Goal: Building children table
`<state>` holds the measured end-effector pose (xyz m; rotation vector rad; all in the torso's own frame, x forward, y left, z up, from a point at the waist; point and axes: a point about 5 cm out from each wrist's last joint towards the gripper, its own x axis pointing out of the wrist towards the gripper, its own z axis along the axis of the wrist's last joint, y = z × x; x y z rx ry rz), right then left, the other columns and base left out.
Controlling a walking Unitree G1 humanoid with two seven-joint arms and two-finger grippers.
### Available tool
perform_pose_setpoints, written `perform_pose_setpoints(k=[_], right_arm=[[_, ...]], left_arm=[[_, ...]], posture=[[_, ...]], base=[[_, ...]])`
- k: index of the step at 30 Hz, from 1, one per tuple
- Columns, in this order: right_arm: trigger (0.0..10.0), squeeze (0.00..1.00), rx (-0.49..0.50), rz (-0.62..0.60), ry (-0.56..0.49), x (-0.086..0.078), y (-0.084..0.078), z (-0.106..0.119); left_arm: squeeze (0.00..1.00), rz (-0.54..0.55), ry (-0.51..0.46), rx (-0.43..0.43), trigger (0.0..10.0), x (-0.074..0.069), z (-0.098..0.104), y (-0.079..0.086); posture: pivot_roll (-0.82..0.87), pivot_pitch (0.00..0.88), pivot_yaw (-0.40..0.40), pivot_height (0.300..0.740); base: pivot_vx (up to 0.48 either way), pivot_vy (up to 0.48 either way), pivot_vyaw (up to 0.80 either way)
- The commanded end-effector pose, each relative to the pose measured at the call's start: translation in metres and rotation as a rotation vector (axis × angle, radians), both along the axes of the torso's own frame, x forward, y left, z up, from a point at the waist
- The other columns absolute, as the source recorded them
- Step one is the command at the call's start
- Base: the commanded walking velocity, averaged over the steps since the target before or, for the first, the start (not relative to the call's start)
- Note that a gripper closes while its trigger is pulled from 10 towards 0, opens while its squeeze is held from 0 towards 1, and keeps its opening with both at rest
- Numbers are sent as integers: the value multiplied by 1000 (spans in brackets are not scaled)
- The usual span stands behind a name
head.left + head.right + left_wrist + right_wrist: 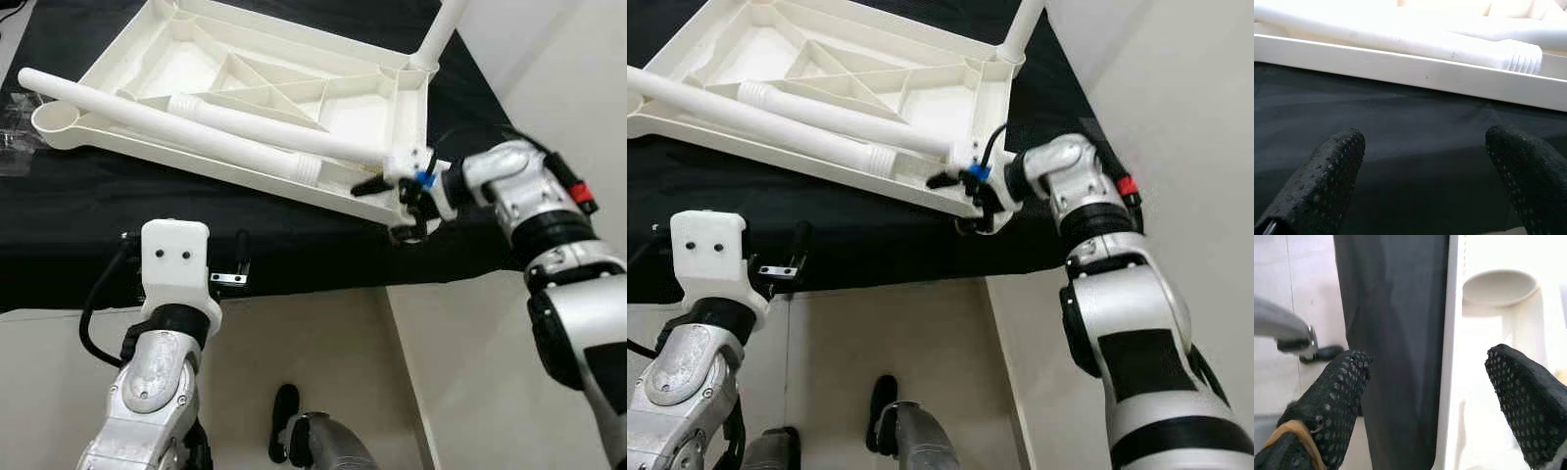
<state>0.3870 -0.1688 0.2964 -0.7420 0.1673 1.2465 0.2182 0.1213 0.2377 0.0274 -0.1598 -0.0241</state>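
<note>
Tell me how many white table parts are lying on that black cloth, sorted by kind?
Upturned white tabletop: 1
Loose white legs lying across it: 2
White leg already standing in a corner socket: 1
Total: 4 parts. The right end effector is open at the tabletop's near corner.

Looked down from the head in stereo; wrist views sat close, all sharing the tabletop (294,73) rim.
</note>
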Motion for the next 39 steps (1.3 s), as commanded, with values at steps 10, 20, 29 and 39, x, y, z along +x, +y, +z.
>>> perform_pose_setpoints(k=[10, 20, 29, 39], right_arm=[[10000, 0, 474, -132, 191, 3, -10, 15], [10000, 0, 793, -490, 344, 18, -9, 10], [10000, 0, 790, -584, 341, 21, 2, 12], [10000, 0, 1091, -417, 578, 9, 4, 48]], left_arm=[[0, -10, -2, 7, 10000, 1, -2, 0], [0, -8, 2, 12, 10000, 2, -4, 2], [0, -12, 5, 13, 10000, 3, -6, 2], [0, -14, 5, 15, 10000, 4, -6, 3]], posture=[[7, 315, -196, 740], [10, 308, -184, 740], [8, 309, -177, 740], [8, 306, -176, 740]], base=[[0, 0, 0], [0, 0, 0], [0, 0, 0], [0, 0, 0]])
